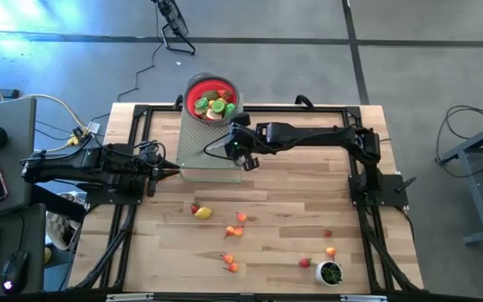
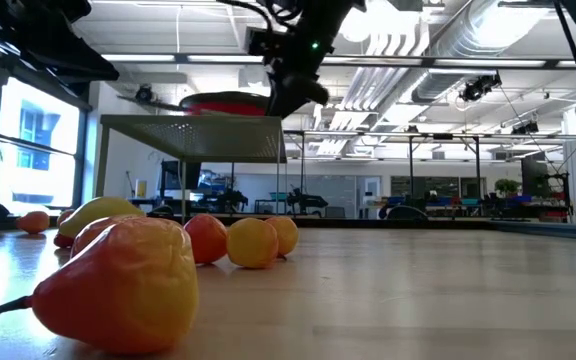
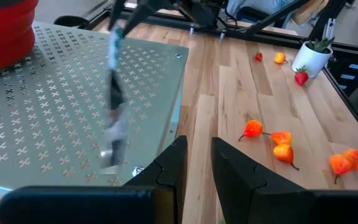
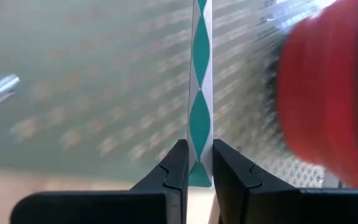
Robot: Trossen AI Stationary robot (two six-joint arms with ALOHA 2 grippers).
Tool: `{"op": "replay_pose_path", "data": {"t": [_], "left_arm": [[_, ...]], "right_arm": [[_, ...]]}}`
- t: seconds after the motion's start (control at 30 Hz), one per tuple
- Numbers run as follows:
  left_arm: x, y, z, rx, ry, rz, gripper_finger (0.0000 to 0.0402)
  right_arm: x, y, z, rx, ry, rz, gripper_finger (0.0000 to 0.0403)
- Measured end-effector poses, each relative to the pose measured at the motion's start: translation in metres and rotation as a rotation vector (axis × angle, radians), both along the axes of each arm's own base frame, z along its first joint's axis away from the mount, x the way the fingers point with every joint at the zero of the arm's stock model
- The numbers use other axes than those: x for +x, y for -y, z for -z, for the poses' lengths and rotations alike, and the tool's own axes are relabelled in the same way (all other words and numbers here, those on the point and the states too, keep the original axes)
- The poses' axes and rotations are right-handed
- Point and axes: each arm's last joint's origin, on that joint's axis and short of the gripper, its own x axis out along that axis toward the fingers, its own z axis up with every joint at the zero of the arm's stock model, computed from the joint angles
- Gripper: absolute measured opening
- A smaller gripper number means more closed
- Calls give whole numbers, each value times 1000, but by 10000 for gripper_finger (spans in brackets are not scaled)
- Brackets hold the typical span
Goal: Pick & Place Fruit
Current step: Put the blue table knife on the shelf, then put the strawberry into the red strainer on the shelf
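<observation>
The red bowl (image 1: 212, 99) stands on a perforated metal platform (image 1: 198, 149) at the table's far middle, with several fruit pieces inside. More small fruit (image 1: 203, 213) lies scattered on the wood nearer the front and also shows in the low view (image 2: 118, 280). My right gripper (image 1: 243, 156) is over the platform's right edge, beside the bowl, shut on a knife (image 3: 113, 93) with a teal-and-white handle. My left gripper (image 1: 173, 171) waits at the platform's left near corner, its fingers (image 3: 173, 165) close together and empty. My right gripper pinches the knife's teal-and-white handle (image 4: 199, 155) between its two fingers, at one end of the handle. The handle runs straight out ahead along the fingers. The knife is over the platform, its silver end (image 3: 110, 149) lowest. Whether that end touches the platform, I cannot tell.
A small white cup with green contents (image 1: 330, 273) stands at the front right, with red and orange pieces (image 1: 305, 262) beside it. Black frame rails (image 1: 367, 210) run along the table's sides. Bare wood lies between the platform and the scattered fruit.
</observation>
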Motion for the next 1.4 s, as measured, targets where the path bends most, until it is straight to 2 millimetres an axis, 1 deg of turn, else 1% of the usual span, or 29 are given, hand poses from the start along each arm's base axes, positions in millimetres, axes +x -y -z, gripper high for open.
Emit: {"op": "replay_pose_path", "data": {"t": [0.13, 0.23, 0.4, 0.47, 0.6, 0.77, 0.87, 0.97, 1.07, 1.23, 1.4], "left_arm": [[0, 0, 0, 1, 0, 0, 67], [0, 0, 0, 2, 0, 1, 67], [0, 0, 0, 2, 0, 1, 67], [0, 0, 0, 2, 0, 1, 67], [0, 0, 0, 2, 0, 1, 67], [0, 0, 0, 2, 0, 1, 67], [0, 0, 0, 2, 0, 1, 67], [0, 0, 0, 2, 0, 1, 67], [0, 0, 0, 2, 0, 1, 67], [0, 0, 0, 2, 0, 0, 67], [0, 0, 0, 2, 0, 0, 67]], "right_arm": [[6, 5, 8, -38, 1, 35, 42], [7, 6, 9, -80, 4, 60, 42], [7, 6, 9, -90, 2, 67, 47], [7, 6, 9, -91, 2, 66, 62], [8, 2, 9, -98, 2, 63, 107], [6, -3, 6, -157, -10, 85, 149], [1, -8, -4, -153, 2, 82, 157], [-5, -12, -19, -82, 68, 83, 158], [-15, -16, -35, 40, 132, 69, 155], [-29, -20, -63, 257, 242, -1, 138], [-41, -26, -82, 387, 295, -97, 127]]}}
